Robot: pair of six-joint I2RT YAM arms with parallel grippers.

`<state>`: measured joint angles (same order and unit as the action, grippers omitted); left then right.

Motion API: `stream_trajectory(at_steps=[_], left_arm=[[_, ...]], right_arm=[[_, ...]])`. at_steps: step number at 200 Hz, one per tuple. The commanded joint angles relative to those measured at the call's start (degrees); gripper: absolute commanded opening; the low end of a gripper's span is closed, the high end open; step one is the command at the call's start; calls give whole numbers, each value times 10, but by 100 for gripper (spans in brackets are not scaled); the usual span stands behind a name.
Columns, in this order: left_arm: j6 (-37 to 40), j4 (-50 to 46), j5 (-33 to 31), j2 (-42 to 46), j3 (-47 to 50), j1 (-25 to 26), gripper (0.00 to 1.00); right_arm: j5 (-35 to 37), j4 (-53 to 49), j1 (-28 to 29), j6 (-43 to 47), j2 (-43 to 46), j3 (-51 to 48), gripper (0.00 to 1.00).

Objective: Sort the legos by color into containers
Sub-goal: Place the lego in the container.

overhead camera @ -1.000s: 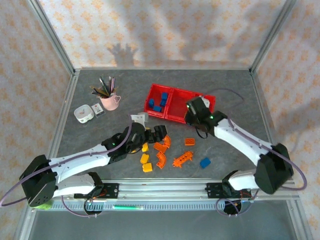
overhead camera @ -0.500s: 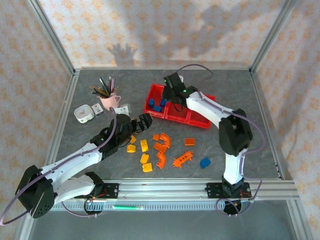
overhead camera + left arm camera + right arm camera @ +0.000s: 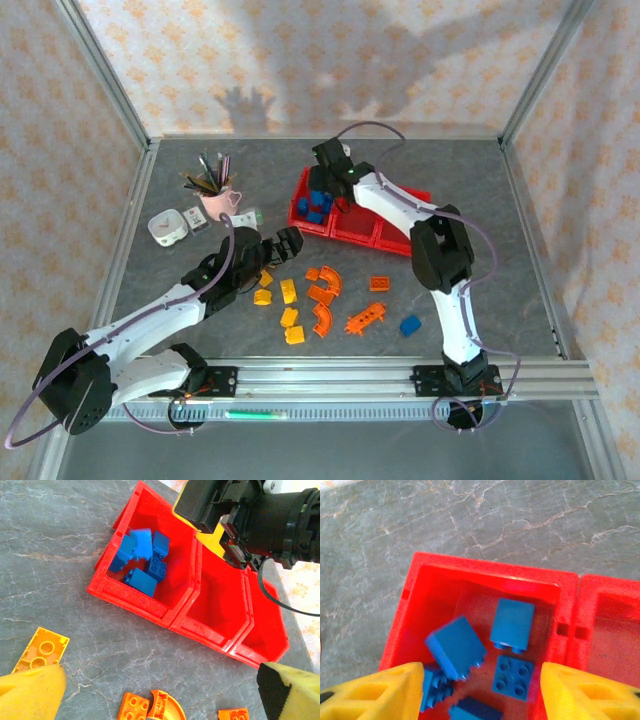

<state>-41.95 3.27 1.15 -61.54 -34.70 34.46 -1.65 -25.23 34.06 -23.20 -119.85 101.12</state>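
The three joined red containers (image 3: 345,235) stand at the back centre. My right gripper (image 3: 322,180) hangs open over the leftmost one (image 3: 420,575), where several blue legos (image 3: 512,625) lie and one blurred blue brick (image 3: 455,652) tumbles between the fingers. The other two bins (image 3: 220,600) look empty. My left gripper (image 3: 275,250) is open and holds nothing, high over the table in front of the bins. Before it lie yellow legos (image 3: 289,290), orange arches (image 3: 325,292), orange bricks (image 3: 379,283) and a single blue brick (image 3: 410,325). A yellow plate (image 3: 42,650) sits beside my left fingertip (image 3: 30,695).
A pink cup of pens (image 3: 218,195) and a small white box (image 3: 167,227) stand at the back left. Metal frame posts and patterned walls border the grey table. The arms' rail (image 3: 330,380) runs along the near edge.
My right arm swung from the right-hand bins to over the leftmost bin, and a blue brick is dropping from its open fingers. My left gripper pulled back left from the scattered pieces.
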Motion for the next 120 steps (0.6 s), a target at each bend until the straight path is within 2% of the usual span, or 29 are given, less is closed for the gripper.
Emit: stream_trajectory(at_steps=[1, 43, 90, 120], left_arm=[[13, -7, 30, -5, -4, -2, 99], [9, -13, 39, 5, 0, 33, 99], [-11, -17, 8, -3, -6, 113, 99], [-30, -3, 5, -11, -3, 145, 99]], right_arm=[[21, -9, 0, 1, 102, -58, 66], [60, -21, 0, -42, 260, -247, 74], [100, -97, 1, -116, 418, -427, 79], [105, -149, 6, -187, 505, -518, 80]])
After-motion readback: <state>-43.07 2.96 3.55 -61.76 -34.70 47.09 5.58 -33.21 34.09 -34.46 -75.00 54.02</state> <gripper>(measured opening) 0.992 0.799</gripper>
